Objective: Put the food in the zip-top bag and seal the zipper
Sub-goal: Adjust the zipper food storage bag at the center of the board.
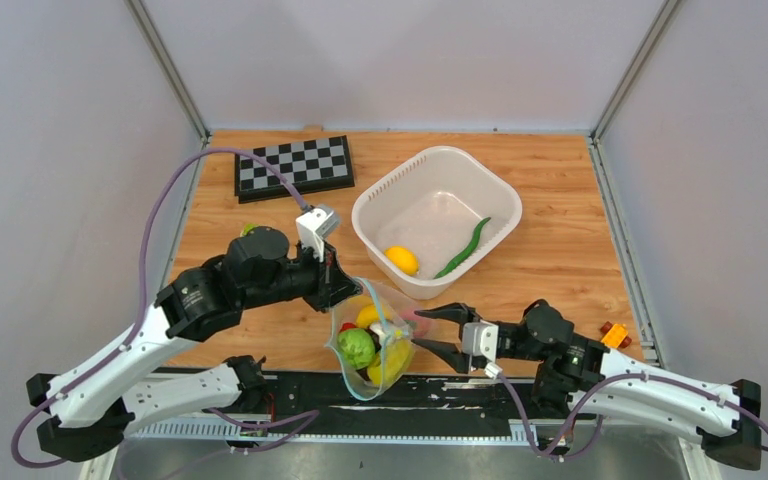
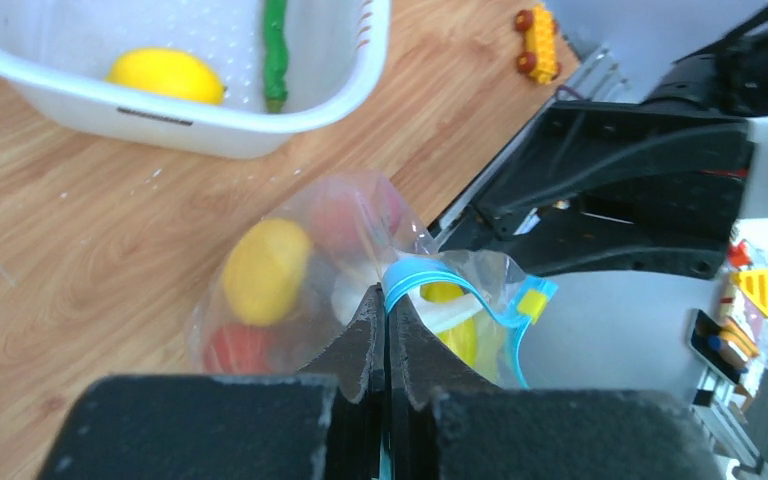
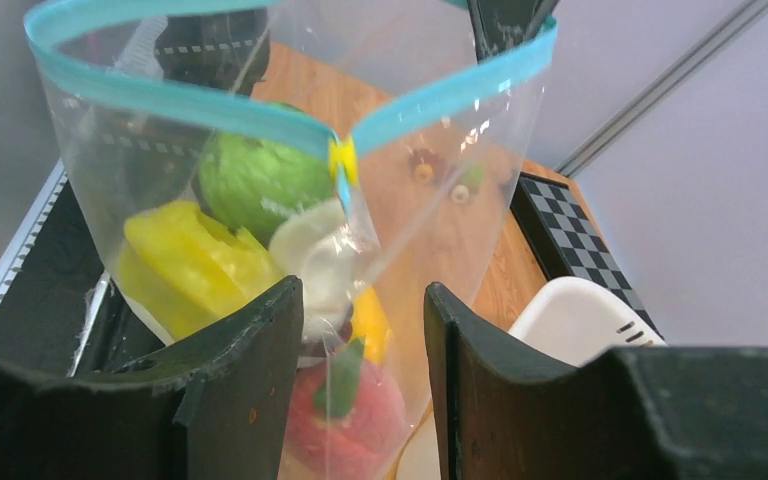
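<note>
At the near edge of the wooden table (image 1: 560, 200), a clear, crinkly plastic bag (image 1: 375, 345) gapes open. Its teal zipper (image 3: 160, 105) curves in a loop around the mouth. Inside lie a round green cabbage (image 1: 357, 347), glossy yellow pieces (image 3: 185, 265) and a red strawberry (image 3: 355, 420). The left gripper (image 2: 387, 300) is clamped tight on the bag's rim at the zipper. The right gripper (image 3: 363, 300) stands partly open just beside the bag, gripping nothing. Farther back, a white perforated basket (image 1: 380, 195) with rounded corners holds a smooth lemon (image 1: 401, 260) and a long green chili (image 1: 465, 247). A chessboard (image 1: 295, 167) lies at the far left, and plain grey walls enclose the table.
</note>
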Controlling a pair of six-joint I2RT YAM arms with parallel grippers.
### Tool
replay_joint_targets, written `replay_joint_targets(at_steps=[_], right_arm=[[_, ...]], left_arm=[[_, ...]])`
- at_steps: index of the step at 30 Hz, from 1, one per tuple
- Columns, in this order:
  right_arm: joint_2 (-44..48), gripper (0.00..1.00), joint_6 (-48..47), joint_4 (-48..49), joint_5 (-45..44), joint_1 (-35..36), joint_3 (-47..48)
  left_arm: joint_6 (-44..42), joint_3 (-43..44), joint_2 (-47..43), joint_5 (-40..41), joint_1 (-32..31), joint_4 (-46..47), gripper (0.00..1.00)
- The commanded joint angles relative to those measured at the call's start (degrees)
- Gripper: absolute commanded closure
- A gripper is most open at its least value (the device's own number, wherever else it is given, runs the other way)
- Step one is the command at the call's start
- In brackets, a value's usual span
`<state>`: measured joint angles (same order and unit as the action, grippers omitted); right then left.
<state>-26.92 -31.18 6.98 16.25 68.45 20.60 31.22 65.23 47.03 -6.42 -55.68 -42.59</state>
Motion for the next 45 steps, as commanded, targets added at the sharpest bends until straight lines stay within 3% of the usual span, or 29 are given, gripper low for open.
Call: replay_joint_targets(at_steps=[1, 5, 27, 30, 39, 42, 45], right_arm=[[-1.3, 0.52, 0.2, -0.2, 3.3, 0.3, -0.6], [-5.4, 0.52, -0.6, -0.9, 3.4, 0.3, 0.0], [-15.5, 0.54, -1.0, 14.9, -3.3, 0.2, -3.2], [-16.5, 0.65, -1.0, 16.7, -3.0, 0.2, -3.6], [-16.1, 0.82, -2.0, 16.3, -4.7, 0.1, -4.1], [-14.0, 0.94, -2.0, 15.5, -4.9, 0.0, -4.3], [-12.5, 1.0, -1.4, 14.9, -5.4, -0.2, -4.3]], left_arm=[[1.1, -3.9, 0.5, 4.1, 0.2, 4.5, 1.0], [1.1, -8.4, -0.8, 3.2, 0.2, 9.6, 1.0], [0.1, -10.8, -2.0, 6.3, 0.2, 8.6, 1.0], [0.1, -10.9, -2.0, 6.3, 0.2, 8.6, 1.0], [0.0, -10.7, -2.1, 6.3, 0.3, 7.6, 1.0], [0.0, -10.9, -2.6, 8.1, 0.3, 7.0, 1.0], [-0.3, -11.0, -2.9, 8.6, 0.2, 6.1, 0.93]])
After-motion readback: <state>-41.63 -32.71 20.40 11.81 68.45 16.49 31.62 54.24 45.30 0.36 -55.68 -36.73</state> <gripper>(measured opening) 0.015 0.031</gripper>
